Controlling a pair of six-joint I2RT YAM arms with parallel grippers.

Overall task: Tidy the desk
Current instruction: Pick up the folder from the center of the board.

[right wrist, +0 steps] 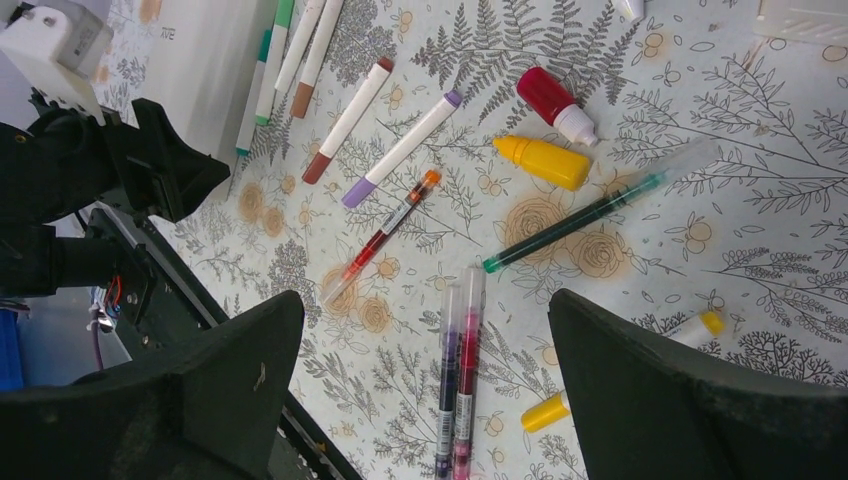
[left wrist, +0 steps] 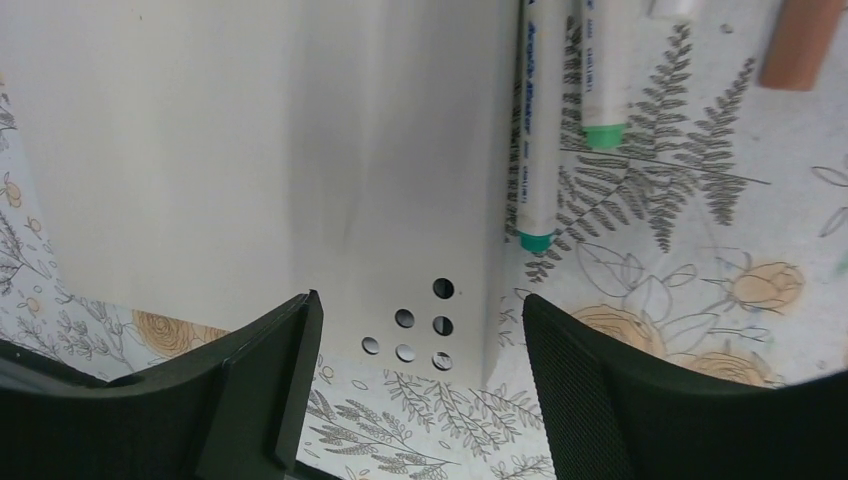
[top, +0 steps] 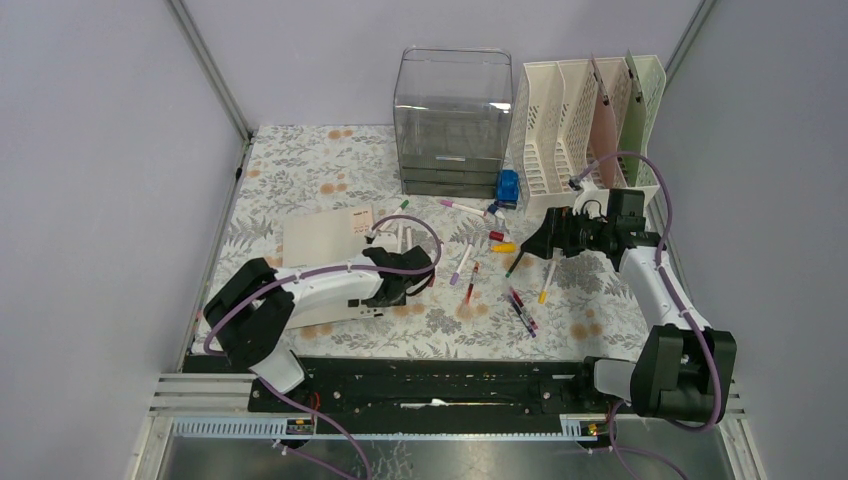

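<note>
Both my empty claws gape above the counter (right wrist: 760,200): left claw (left wrist: 420,330) at the card (left wrist: 200,150) edge, right claw (right wrist: 425,320) over pens (right wrist: 455,390) right of it.

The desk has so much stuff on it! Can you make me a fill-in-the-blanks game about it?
1. On the desk, the small bottle lying beside the red bottle is ____.
2. The left gripper and the right gripper are both ____, holding nothing.
3. The little object next to the clear drawer box is ____.
Missing words: yellow, open, blue.
</note>
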